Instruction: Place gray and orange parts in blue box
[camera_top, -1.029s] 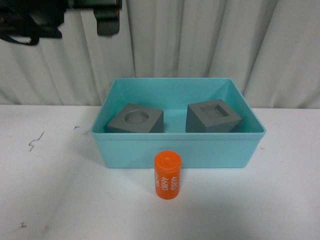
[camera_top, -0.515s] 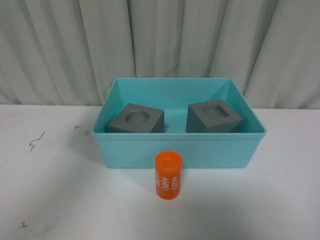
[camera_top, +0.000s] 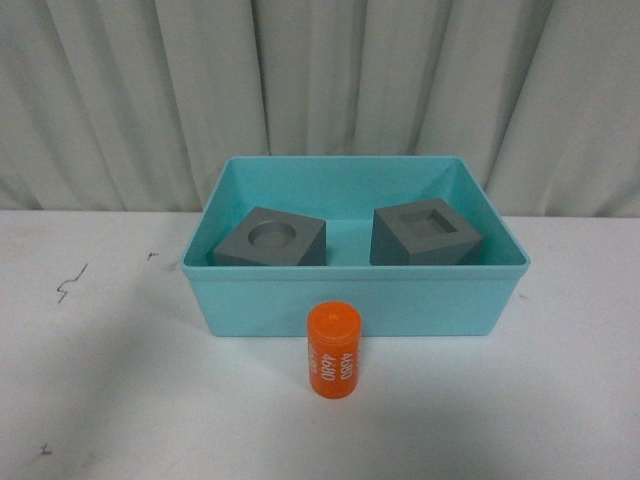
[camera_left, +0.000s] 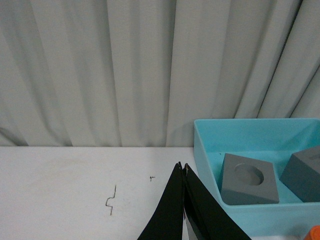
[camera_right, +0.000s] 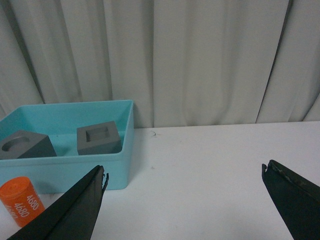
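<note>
The blue box (camera_top: 355, 303) stands on the white table before the curtain. Inside it lie two gray cubes: one with a round recess (camera_top: 271, 238) on the left, one with a square recess (camera_top: 426, 234) on the right. The orange cylinder (camera_top: 333, 350) with white numbers stands upright on the table just in front of the box's front wall. No gripper shows in the front view. My left gripper (camera_left: 182, 166) is shut and empty, left of the box (camera_left: 205, 155). My right gripper (camera_right: 184, 171) is open and empty, right of the box (camera_right: 117, 172) and cylinder (camera_right: 21, 199).
A pale pleated curtain (camera_top: 320, 90) hangs behind the table. Small dark scribble marks (camera_top: 70, 283) lie on the table left of the box. White table surface (camera_right: 210, 165) stretches to the right of the box.
A dark arm part at the top left of the front view a second ago has left the picture. The box, cubes and cylinder stay put.
</note>
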